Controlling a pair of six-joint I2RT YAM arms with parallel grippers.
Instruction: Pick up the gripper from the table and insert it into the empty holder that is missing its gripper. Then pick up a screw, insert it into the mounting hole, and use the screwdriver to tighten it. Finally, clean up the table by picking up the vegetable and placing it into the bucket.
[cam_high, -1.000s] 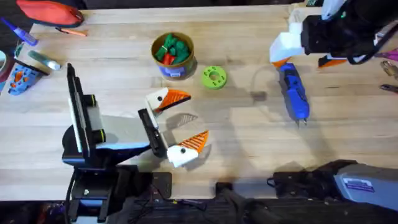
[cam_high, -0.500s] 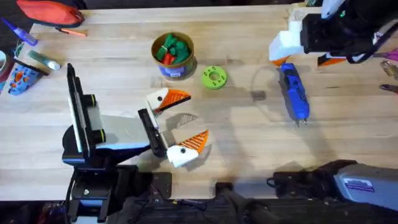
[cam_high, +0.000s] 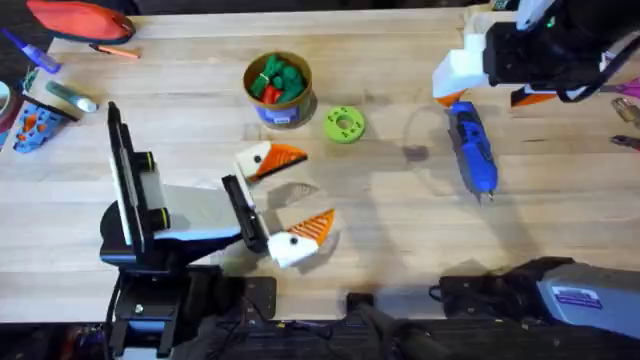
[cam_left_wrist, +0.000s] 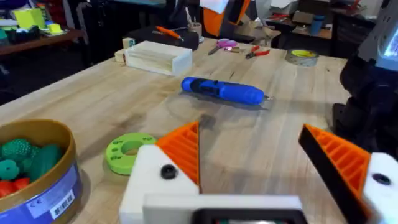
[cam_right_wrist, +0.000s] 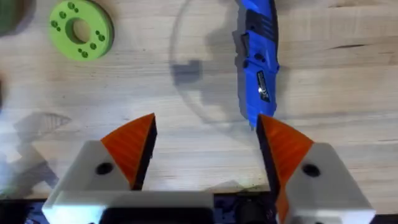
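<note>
The blue screwdriver (cam_high: 472, 146) lies on the table at the right, metal tip toward the front; it also shows in the wrist views (cam_left_wrist: 224, 92) (cam_right_wrist: 257, 68). Above its rear end hangs my right gripper (cam_high: 495, 97) (cam_right_wrist: 205, 149), open and holding nothing. My left gripper (cam_high: 290, 197) (cam_left_wrist: 255, 162) stands open and empty over the table's middle, in front of the bucket (cam_high: 278, 105) (cam_left_wrist: 59, 186). The bucket holds green and red toy vegetables. The loose gripper piece, the holder, the screw and the yellow vegetable are out of view.
A flat green ring disc (cam_high: 344, 124) (cam_right_wrist: 81, 29) lies right of the bucket. A faint curved shadow with a small grey patch (cam_high: 415, 152) sits left of the screwdriver. A pale wooden block (cam_left_wrist: 158, 57) lies at the back right, hand tools at the far right; a red pouch (cam_high: 80, 20) at back left.
</note>
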